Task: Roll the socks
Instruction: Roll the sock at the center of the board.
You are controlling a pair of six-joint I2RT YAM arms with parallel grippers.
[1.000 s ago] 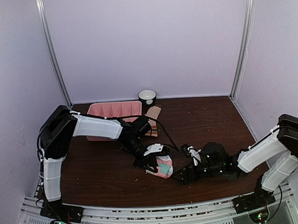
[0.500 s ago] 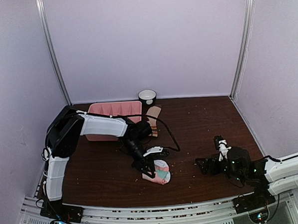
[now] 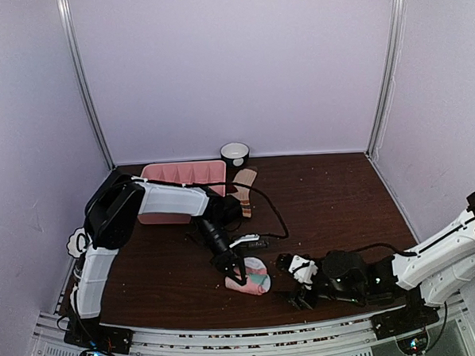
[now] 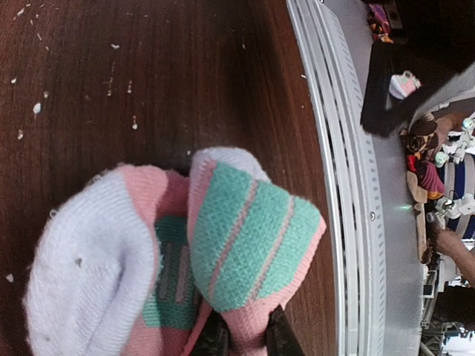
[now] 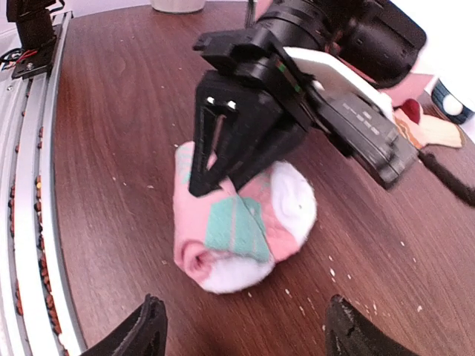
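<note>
Pink fabric patched with teal and white, one sock (image 3: 251,281) lay bunched on the dark worktop (image 3: 326,197) near its front edge, a fold of it pinched by the left end effector (image 5: 219,178). The right end effector (image 5: 241,326) sat low just beside that sock, its fingers spread and touching nothing. The tan striped sock (image 3: 244,182) lay well apart at the back, beside the pink tray (image 3: 181,173).
</note>
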